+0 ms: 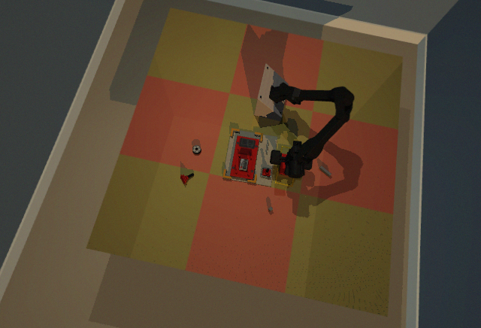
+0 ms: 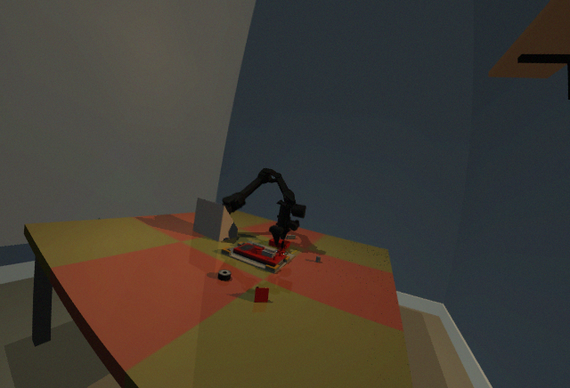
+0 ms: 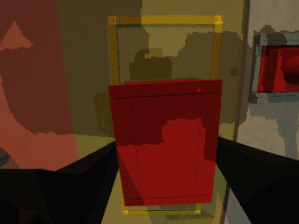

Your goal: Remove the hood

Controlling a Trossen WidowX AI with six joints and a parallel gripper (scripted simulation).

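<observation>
The toy car sits in a light tray with orange corners, its front bay uncovered and showing a silver block. My gripper is shut on the red hood, one finger at each long side. The marked area, a yellow outline, lies beside the tray. The hood is held over its near part in the wrist view and looks a little above the table; the exact gap cannot be told. The far part of the outline shows beyond the hood.
A small red piece in a grey holder stands between car and outline. Grey pegs lie nearby. A wheel and a red part lie left of the car. A grey panel stands by the arm's base.
</observation>
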